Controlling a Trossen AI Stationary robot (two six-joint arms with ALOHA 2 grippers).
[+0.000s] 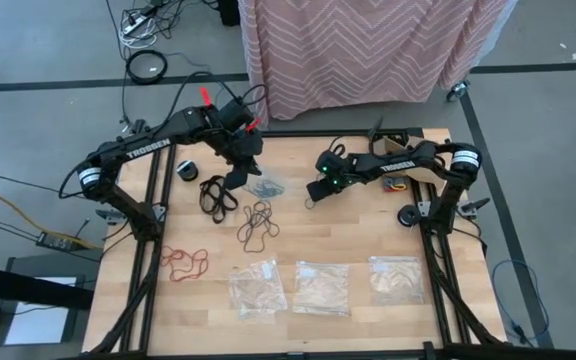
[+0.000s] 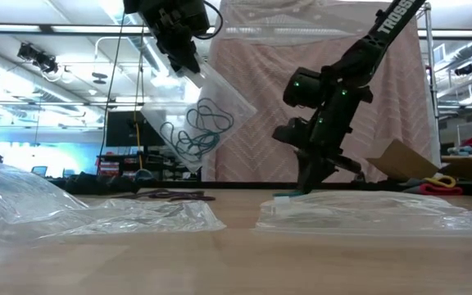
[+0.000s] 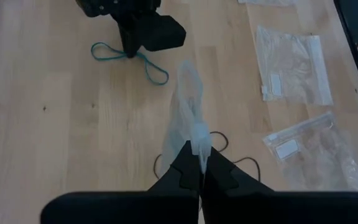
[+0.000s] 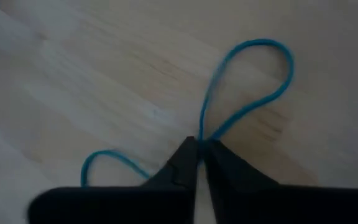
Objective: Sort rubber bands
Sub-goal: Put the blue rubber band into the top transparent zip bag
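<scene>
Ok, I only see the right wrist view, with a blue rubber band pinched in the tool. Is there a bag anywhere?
Observer: Yes, the left tool holds a clear bag up in the air.
Operator: Is anything in it?
Observer: Blue bands are bunched inside it.
Operator: Any other bags?
Observer: Three more bags lie flat in a row.

Four clear plastic bags (image 1: 257, 287), four rubber band clusters (image 1: 257, 224), one loose teal band (image 4: 247, 93), two arms (image 1: 148, 143)
</scene>
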